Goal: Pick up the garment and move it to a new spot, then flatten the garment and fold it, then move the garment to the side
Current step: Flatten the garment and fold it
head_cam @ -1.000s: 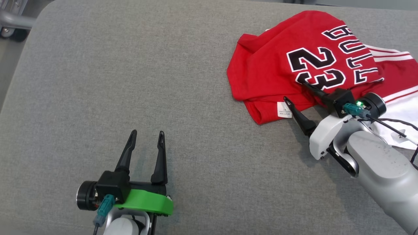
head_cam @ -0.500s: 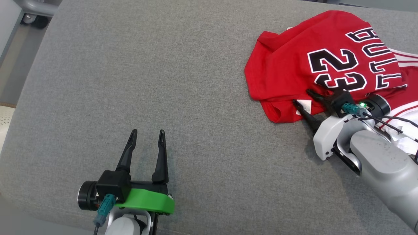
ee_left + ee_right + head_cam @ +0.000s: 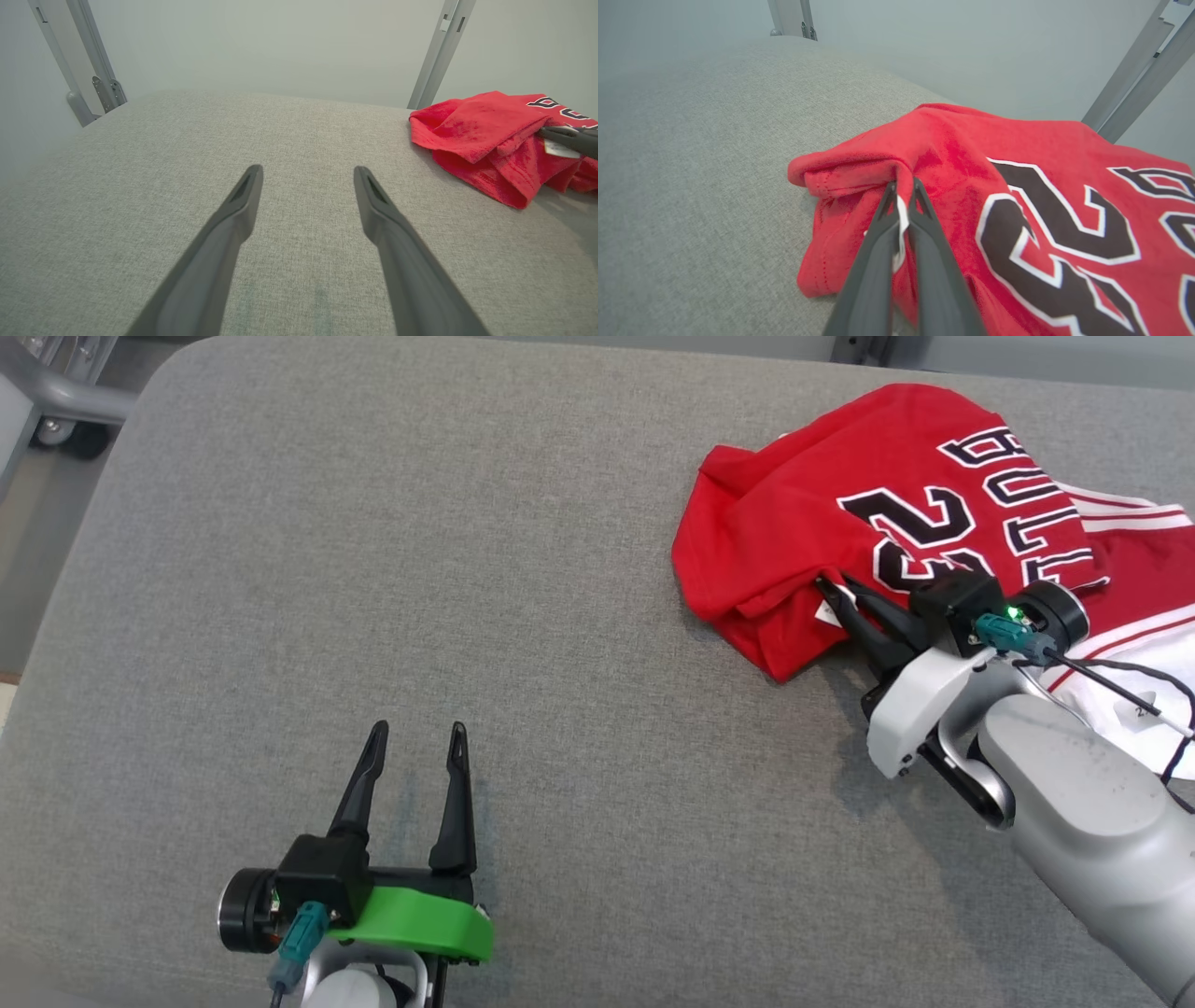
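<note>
garment point(image 3: 775, 523): red jersey, crumpled, far right of grey tabletop point(image 3: 373, 569) | right claw point(image 3: 829, 588): closed tight on garment's near hem fold, white label point(image 3: 901, 219) between its fingers | left claw point(image 3: 417, 730): spread wide, holding nothing, well apart from garment

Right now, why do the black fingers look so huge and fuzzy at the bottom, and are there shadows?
Left wrist view: the left gripper is close to the wide lens, so it looms and blurs. Right wrist view: same for the right gripper; the red jersey is sharp. Head view: soft shadow beside the right arm.
</note>
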You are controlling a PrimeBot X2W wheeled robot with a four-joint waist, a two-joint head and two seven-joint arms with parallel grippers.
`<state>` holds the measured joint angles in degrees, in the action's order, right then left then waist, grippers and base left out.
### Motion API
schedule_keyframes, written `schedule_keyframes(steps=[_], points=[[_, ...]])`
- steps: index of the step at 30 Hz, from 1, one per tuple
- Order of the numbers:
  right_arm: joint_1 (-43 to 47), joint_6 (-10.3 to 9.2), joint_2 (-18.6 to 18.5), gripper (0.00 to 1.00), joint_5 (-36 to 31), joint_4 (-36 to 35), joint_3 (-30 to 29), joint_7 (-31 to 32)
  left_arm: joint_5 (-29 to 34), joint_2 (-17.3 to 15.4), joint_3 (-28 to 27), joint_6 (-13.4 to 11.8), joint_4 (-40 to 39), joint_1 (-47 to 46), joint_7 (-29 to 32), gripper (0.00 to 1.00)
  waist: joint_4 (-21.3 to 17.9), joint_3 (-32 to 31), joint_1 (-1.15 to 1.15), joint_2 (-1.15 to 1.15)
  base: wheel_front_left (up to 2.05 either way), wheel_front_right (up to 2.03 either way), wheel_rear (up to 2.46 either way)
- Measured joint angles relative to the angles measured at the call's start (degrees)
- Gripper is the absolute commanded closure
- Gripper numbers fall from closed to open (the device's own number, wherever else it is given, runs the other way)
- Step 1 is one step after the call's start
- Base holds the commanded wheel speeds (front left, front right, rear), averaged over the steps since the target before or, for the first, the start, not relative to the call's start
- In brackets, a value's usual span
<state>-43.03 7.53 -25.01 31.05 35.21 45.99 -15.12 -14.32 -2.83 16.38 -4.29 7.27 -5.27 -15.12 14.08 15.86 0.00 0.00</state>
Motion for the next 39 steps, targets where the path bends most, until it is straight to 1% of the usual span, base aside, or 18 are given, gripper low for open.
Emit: schedule_keyframes(steps=[4, 9, 12, 17, 18, 19, 20, 21, 24, 28, 30, 33, 36, 39], points=[[4.0, 0.0, -0.7, 1.0, -0.3, -7.5, -1.5, 0.0, 0.6, 0.0, -0.7, 0.3, 0.4, 1.0, 0.0, 0.0, -0.9, -1.6, 0.0, 0.0, 0.0, 0.0, 0.0], [9.5, 0.0, -1.1, 1.0, -0.3, -14.2, 1.2, 0.0, 1.1, 0.0, -1.2, 1.0, 0.6, 1.9, 0.0, 0.0, -2.6, -3.5, 0.0, 0.0, 0.0, 0.0, 0.0], [12.3, 0.0, -0.5, 1.0, 0.4, -15.3, 4.4, 0.0, 1.3, 0.0, -1.3, 1.3, 0.8, 2.3, 0.0, 0.0, -3.5, -4.3, 0.0, 0.0, 0.0, 0.0, 0.0], [15.2, -0.01, 1.5, 1.0, 1.6, -14.3, 9.9, 0.0, 1.4, 0.0, -1.4, 1.5, 0.8, 2.3, 0.0, 0.0, -4.5, -5.0, 0.0, 0.0, 0.0, 0.0, 0.0], [15.4, -0.04, 1.8, 0.85, 2.0, -14.2, 11.2, 0.0, 1.4, 0.0, -1.5, 1.5, 0.8, 2.3, 0.0, 0.0, -4.6, -5.1, 0.0, 0.0, 0.0, 0.0, 0.0], [15.5, -0.04, 2.0, 0.56, 2.7, -14.2, 13.0, 0.0, 1.4, 0.0, -1.5, 1.5, 0.8, 2.3, 0.0, 0.0, -4.7, -5.1, 0.0, 0.0, 0.0, 0.0, 0.0], [15.5, -0.04, 2.1, 0.07, 3.4, -14.2, 14.5, 0.2, 1.4, 0.0, -1.6, 1.5, 0.9, 2.3, 0.0, 0.0, -4.8, -5.1, 0.0, 0.0, 0.0, 0.0, 0.0], [15.4, -0.04, 2.1, 0.0, 4.0, -14.2, 15.8, 0.4, 1.5, 0.0, -1.6, 1.6, 0.9, 2.3, 0.0, 0.0, -4.9, -5.2, 0.0, 0.0, 0.0, 0.0, 0.0], [14.1, -0.04, 0.9, 0.0, 5.1, -15.0, 18.4, 0.4, 1.5, 0.0, -1.6, 1.6, 0.9, 2.3, 0.0, 0.0, -5.1, -5.3, 0.0, 0.0, 0.0, 0.0, 0.0], [10.5, -0.04, -1.8, 0.0, 6.7, -18.3, 19.5, 0.4, 1.5, 0.0, -1.4, 1.6, 1.0, 2.3, 0.0, 0.0, -4.9, -5.5, 0.0, 0.0, 0.0, 0.0, 0.0], [9.1, -0.04, -3.5, 0.0, 7.3, -20.3, 19.2, 0.7, 1.5, 0.0, -1.2, 1.6, 1.0, 2.3, 0.0, 0.0, -4.6, -5.5, 0.0, 0.0, 0.0, 0.0, 0.0], [6.8, -0.04, -6.0, 0.0, 8.1, -22.2, 16.6, 2.5, 1.0, 0.0, -1.0, 1.5, 0.8, 2.3, 0.0, 0.0, -3.8, -5.5, 0.0, 0.0, 0.0, 0.0, 0.0], [3.8, -0.04, -7.1, 0.0, 6.4, -21.5, 14.6, 5.6, 0.5, 0.0, -0.4, 1.3, 0.6, 2.3, 0.0, 0.0, -2.7, -5.2, 0.0, 0.0, 0.0, 0.0, 0.0], [1.7, -0.03, -6.1, 0.0, 5.7, -17.5, 13.1, 9.5, -0.2, 0.0, 0.4, 1.1, 0.2, 1.8, 0.0, 0.0, -1.3, -4.7, 0.0, 0.0, 0.0, 0.0, 0.0]])
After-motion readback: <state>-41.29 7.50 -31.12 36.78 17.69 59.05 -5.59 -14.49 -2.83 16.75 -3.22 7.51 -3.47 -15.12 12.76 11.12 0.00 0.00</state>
